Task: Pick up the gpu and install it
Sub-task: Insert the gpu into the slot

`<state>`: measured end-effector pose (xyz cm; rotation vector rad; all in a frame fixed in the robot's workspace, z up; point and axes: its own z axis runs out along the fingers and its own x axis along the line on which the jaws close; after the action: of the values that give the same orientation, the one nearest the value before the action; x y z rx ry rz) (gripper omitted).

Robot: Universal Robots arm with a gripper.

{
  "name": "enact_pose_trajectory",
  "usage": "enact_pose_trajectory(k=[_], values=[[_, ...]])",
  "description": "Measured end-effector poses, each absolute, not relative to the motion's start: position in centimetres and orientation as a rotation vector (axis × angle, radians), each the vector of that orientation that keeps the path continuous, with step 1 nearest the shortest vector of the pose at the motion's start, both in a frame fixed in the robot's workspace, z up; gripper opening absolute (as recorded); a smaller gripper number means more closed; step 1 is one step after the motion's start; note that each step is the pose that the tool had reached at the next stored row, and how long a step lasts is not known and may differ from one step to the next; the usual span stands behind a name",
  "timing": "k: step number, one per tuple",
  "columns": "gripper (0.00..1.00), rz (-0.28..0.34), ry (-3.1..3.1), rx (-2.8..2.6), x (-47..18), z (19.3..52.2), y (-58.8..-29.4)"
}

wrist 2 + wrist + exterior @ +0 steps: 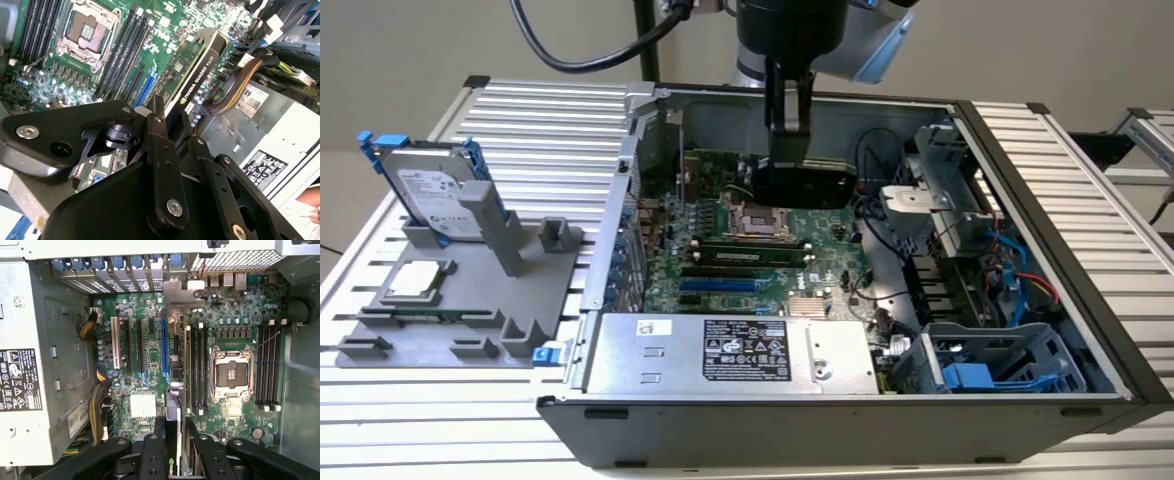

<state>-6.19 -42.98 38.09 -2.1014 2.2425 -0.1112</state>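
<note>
Lower end of the gpu (pixel 192 70) behind the tool (pixel 167 150); socket beneath it hidden.

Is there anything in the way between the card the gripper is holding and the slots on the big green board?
Nothing visible blocks it. The gripper holds the gpu edge-on above the motherboard, and in the first wrist view the long slots below it look bare. The memory sticks sit just beside its path.

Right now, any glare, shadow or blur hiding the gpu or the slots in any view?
Second wrist view: gpu sharp, its edge lit brightly, pincer dark and unlit in the foreground. First wrist view: motherboard evenly lit, slots clear, gpu mostly hidden behind the pincer. Exterior view: soft, even light, gpu dark below the arm, detail lost.
</note>
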Motion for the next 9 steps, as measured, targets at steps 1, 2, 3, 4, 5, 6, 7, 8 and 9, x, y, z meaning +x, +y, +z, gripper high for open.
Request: enact_pose_trajectory(k=[1, 2, 3, 4, 5, 6, 7, 8, 9], values=[[0.0, -0.111, 2.243, -2.101, -6.2, 38.06, -42.98], [0.0, -0.111, 2.243, -2.101, -6.2, 38.03, -42.98], [0.0, -0.111, 2.243, -2.101, -6.2, 37.99, -42.98], [0.0, -0.111, 2.243, -2.101, -6.2, 37.96, -42.98], [0.0, -0.111, 2.243, -2.101, -6.2, 37.95, -42.98], [0.0, -0.111, 2.243, -2.101, -6.2, 37.95, -42.98], [0.0, -0.111, 2.243, -2.101, -6.19, 37.95, -42.98], [0.0, -0.111, 2.243, -2.101, -6.2, 37.95, -42.98], [0.0, -0.111, 2.243, -2.101, -6.19, 37.94, -42.98]])
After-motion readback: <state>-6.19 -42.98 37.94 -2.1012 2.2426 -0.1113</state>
